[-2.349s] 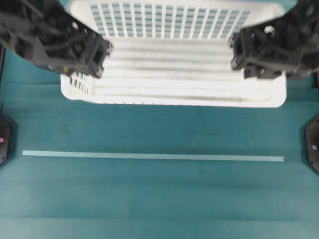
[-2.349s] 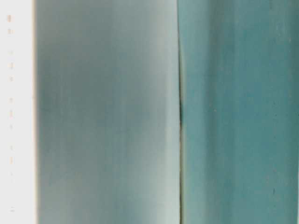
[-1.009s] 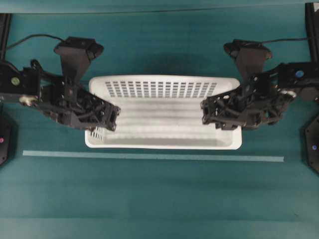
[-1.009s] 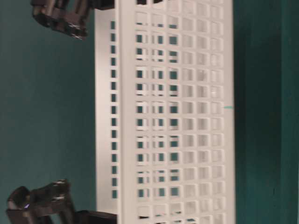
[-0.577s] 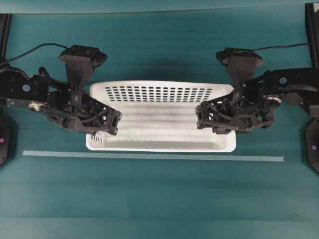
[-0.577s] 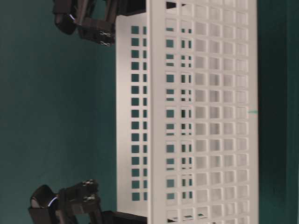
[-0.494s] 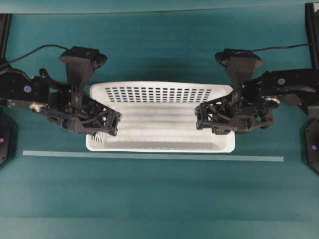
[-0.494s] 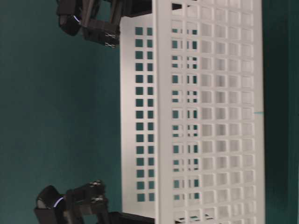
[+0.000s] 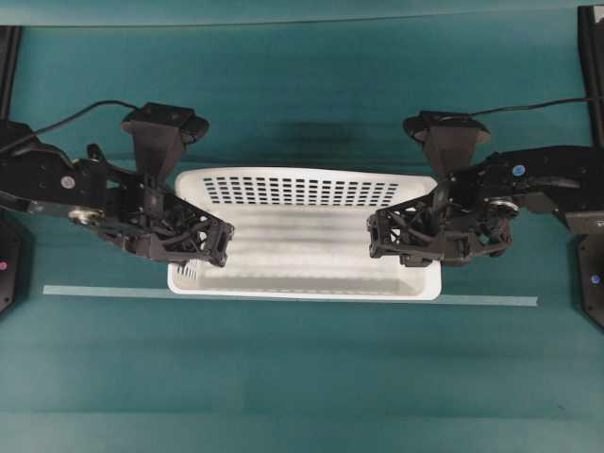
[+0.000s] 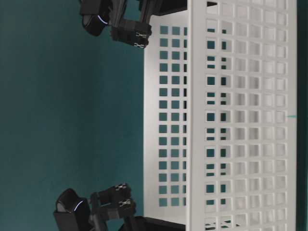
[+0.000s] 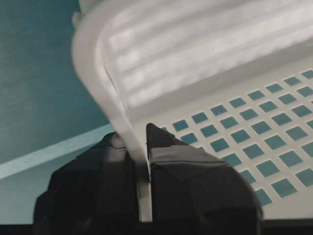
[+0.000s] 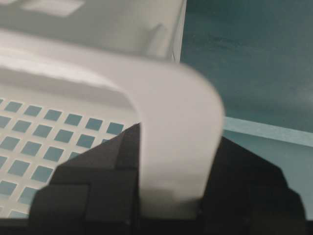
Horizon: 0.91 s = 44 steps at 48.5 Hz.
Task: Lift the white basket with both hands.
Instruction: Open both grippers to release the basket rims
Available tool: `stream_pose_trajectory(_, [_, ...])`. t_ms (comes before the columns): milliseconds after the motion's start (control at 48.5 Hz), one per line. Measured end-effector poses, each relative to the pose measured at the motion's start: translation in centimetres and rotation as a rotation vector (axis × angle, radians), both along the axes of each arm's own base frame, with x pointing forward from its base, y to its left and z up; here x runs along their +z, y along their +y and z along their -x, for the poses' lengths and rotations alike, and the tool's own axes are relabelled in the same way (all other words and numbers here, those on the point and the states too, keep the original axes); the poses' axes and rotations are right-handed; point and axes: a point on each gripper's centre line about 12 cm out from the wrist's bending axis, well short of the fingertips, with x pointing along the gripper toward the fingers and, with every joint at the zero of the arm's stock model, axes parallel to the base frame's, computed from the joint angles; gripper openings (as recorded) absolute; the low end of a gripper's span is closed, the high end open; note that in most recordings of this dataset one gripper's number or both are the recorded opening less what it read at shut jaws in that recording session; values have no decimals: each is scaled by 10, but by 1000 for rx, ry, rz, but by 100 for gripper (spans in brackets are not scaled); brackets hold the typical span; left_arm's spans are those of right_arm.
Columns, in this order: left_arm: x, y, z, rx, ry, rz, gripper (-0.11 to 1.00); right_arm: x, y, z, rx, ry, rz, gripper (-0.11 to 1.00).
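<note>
Over the teal table, the white basket sits centre in the overhead view, its near rim overlapping the pale tape line. At its nine o'clock end the left gripper pinches the thin end wall between nearly closed jaws. At three o'clock the right gripper clamps the broad rounded rim.

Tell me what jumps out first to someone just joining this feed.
The white basket dominates the middle of the teal table, its slotted walls filling the table-level view. The left pincer is clamped on its left end wall and the right pincer on the rim of its right end, one at each short side. A pale tape line runs across the table along the basket's near edge.
</note>
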Motion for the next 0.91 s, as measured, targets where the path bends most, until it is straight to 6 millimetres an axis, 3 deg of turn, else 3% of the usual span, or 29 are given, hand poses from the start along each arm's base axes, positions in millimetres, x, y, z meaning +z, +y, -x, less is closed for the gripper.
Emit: stream_pose_trajectory(906, [-14,1,2,1,-3,-1,-4,-16,-3,1,-13,-5,5,18])
